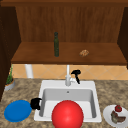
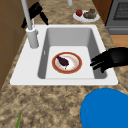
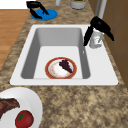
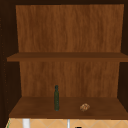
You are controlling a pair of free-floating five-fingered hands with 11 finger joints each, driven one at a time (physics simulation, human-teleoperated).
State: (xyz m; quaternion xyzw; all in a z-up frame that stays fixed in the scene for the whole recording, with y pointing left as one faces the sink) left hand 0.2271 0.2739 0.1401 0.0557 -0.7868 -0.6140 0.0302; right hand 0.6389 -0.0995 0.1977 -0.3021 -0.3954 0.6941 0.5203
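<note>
Front view, my left hand [image 1: 35, 103] hovers curled and empty at the sink [image 1: 45, 86] rim beside the blue plate [image 1: 17, 110], right hand [image 1: 76, 74] loosely open by the faucet [image 1: 67, 76], side views, red-rimmed plate [image 2: 66, 62] with dark food in the basin.

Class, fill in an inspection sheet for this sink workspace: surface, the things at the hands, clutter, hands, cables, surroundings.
Surface: speckled stone counter around a white sink.
Things at the hands: blue plate on the counter beside the left hand; tap beside the right hand.
Clutter: red-rimmed plate with dark food in the basin; white plate with tomato and meat; a red ball in the front view.
Hands: left hand at the sink's left rim, fingers curled, holding nothing; right hand by the tap.
Cables: nothing seen.
Surroundings: wooden shelves with green bottle; potted plant.
</note>
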